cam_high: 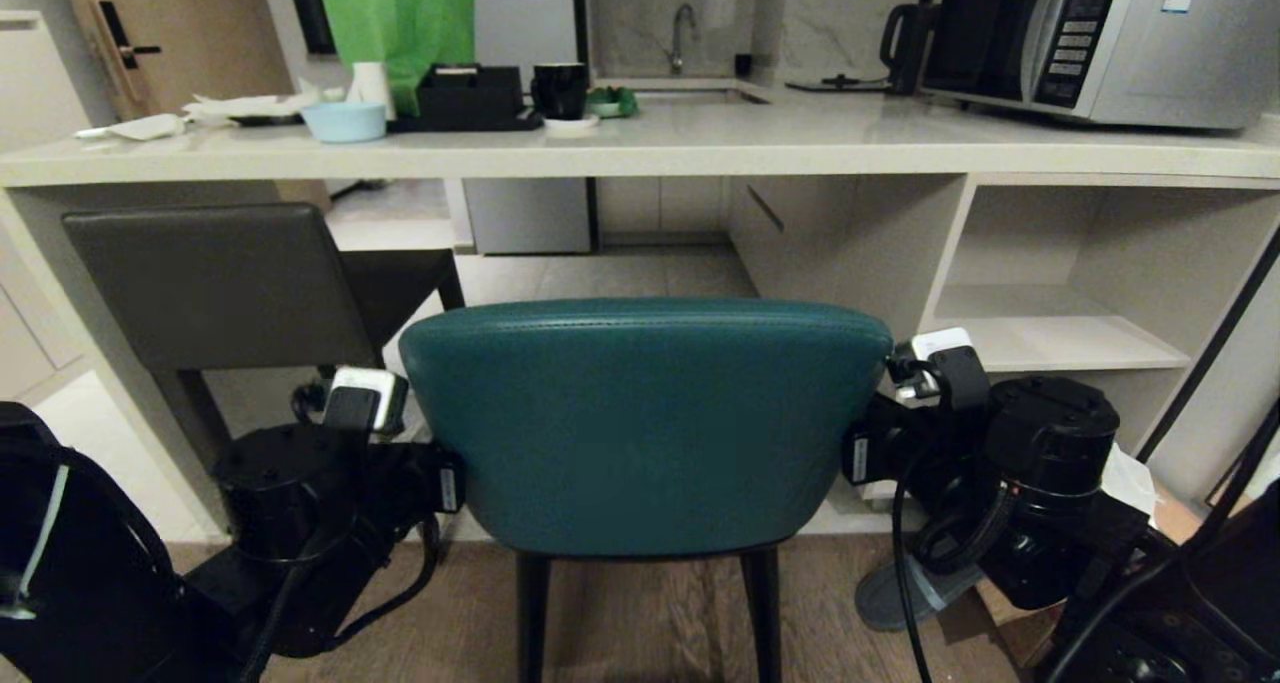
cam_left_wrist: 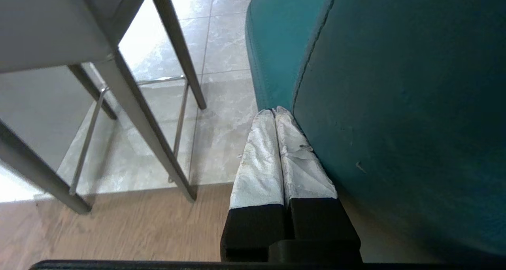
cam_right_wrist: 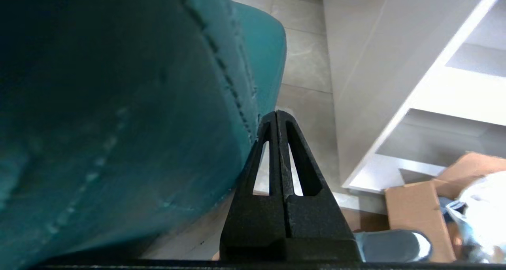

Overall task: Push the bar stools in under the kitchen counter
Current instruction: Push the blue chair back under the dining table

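Teal padded leather fills the space between both grippers: the curved-backed teal bar stool point(cam_high: 640, 423) hides its own seat. The left gripper point(cam_left_wrist: 273, 112) and right gripper point(cam_right_wrist: 276, 114), fingers pressed together, flank its backrest edges. Beyond the left gripper, the dark grey square-backed stool point(cam_high: 215, 283) sits partly under the off-white stone table point(cam_high: 700, 148).

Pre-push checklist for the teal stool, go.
1. Left gripper shut, beside the teal stool back's left edge: ok.
2. Right gripper shut, at the back's right edge: ok.
3. Open bay under the kitchen counter straight ahead: ok.
4. Grey stool stands apart to the left: ok.
5. Teal stool legs free on the floor: cannot tell.
6. Teal stool already under counter: not ok.
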{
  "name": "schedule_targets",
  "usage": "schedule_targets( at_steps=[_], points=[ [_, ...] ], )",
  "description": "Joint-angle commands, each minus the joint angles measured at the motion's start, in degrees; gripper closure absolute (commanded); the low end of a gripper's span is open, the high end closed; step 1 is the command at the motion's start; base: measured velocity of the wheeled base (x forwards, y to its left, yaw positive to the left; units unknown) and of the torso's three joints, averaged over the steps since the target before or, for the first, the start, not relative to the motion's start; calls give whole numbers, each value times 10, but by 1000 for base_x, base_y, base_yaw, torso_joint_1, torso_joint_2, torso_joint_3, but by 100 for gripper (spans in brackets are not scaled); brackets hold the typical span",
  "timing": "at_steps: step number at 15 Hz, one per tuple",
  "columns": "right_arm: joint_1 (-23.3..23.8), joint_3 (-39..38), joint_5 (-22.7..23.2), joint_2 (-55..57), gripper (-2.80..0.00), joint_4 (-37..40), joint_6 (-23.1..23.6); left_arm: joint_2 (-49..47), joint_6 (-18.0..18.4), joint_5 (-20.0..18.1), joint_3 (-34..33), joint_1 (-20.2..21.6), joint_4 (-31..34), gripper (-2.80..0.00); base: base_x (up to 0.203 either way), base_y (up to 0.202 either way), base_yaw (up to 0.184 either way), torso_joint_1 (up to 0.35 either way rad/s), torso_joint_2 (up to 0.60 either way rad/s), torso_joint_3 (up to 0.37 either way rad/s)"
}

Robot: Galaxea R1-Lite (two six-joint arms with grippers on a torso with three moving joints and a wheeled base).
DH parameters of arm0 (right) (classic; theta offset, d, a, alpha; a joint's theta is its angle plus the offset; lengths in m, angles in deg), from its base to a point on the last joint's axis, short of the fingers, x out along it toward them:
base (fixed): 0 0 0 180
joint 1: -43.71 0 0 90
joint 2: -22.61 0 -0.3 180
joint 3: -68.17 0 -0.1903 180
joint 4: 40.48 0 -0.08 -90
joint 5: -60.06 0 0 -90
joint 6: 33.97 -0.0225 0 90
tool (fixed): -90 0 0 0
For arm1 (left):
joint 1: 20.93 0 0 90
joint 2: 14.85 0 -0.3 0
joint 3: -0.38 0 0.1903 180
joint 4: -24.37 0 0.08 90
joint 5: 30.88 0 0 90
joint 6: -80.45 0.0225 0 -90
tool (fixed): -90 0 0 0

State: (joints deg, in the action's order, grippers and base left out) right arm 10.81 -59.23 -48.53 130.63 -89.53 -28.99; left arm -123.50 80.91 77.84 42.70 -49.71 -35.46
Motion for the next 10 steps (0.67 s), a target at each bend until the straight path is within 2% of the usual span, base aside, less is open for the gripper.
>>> schedule_targets(
  at_steps=[1,6,10],
  points=[
    [0,-1,1,2,0,0,0,0,2,9,33,15,5,0,0,0,0,0,0,0],
    [2,16,1,13,0,3,-1,-21,15,4,83,52,29,0,0,0,0,0,0,0],
    [4,40,1,16,0,16,-1,-30,14,2,50,60,10,0,0,0,0,0,0,0]
  ],
)
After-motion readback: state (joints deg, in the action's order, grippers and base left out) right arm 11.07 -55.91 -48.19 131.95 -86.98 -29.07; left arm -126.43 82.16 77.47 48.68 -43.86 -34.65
